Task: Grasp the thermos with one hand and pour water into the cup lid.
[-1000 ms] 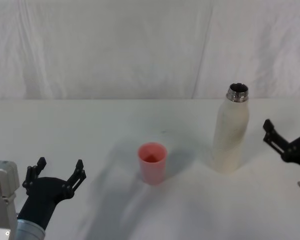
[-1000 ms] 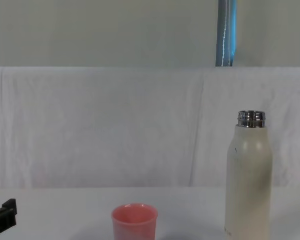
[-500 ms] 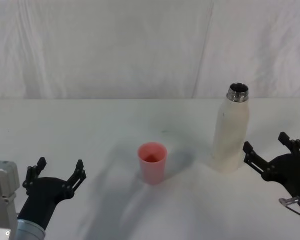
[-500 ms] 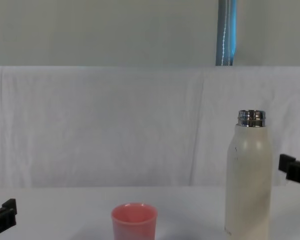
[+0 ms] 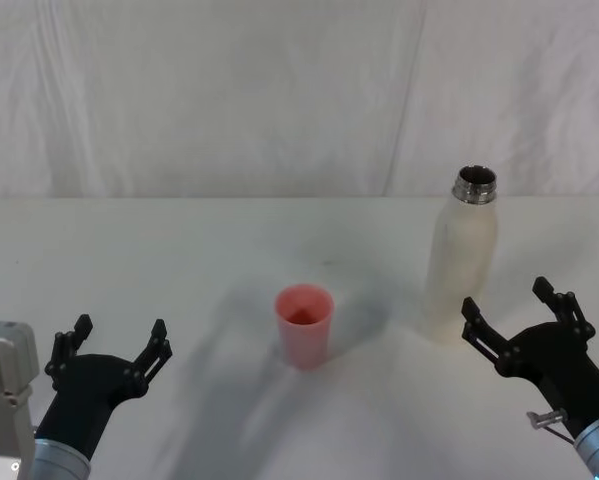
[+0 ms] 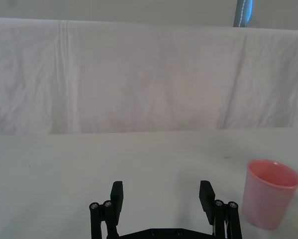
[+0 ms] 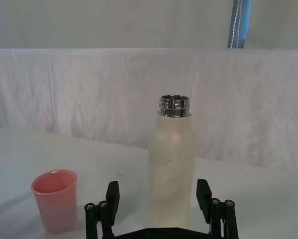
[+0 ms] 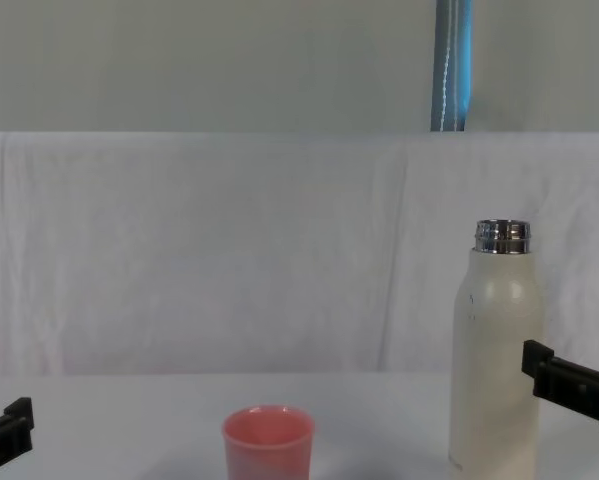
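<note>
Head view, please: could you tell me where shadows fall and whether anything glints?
In the head view, soft grey shadows spread toward the robot and its left from the small pink plastic cup; in the chest view, the steel neck of the tall cream-white cylindrical thermos catches bright highlights.

A flat white table (image 5: 179, 250) fills the lower half of the head view, meeting a wrinkled white cloth backdrop (image 5: 229, 90) along its far edge across the middle of the frame. Two things stand on it. A small pink plastic cup (image 5: 304, 326), upright and open, sits at lower centre of the frame. A tall cream-white cylindrical bottle with a bare threaded steel neck (image 5: 462, 259) stands upright at centre right, well apart from the cup and slightly farther back. Soft grey shadows lie on the tabletop around the cup's base.
</note>
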Tool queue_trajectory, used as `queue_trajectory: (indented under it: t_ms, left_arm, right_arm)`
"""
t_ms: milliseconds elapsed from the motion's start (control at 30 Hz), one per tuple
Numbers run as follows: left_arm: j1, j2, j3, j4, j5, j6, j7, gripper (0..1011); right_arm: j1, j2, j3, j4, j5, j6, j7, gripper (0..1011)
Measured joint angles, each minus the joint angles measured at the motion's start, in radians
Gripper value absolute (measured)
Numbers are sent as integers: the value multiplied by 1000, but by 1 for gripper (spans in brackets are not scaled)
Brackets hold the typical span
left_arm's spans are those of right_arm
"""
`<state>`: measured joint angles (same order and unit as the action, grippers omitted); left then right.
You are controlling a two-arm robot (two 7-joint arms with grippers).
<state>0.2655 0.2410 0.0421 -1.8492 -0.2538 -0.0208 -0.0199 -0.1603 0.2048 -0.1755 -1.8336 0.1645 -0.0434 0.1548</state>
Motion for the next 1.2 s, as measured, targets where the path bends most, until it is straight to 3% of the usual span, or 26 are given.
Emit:
queue_trajectory:
  t_ms: [367, 733, 1200]
  left_arm:
    - [0, 0, 0, 0, 0, 0, 0, 1001]
    - [0, 0, 0, 0, 0, 0, 0, 1001]
    - [0, 0, 0, 0, 0, 0, 0, 1001]
  right_arm:
    - [9, -10, -17, 28, -33, -26, 16, 1000]
    - [38, -28, -39, 68, -99, -42, 1, 1000]
    - [40, -65, -36, 88, -91, 22, -4, 1000]
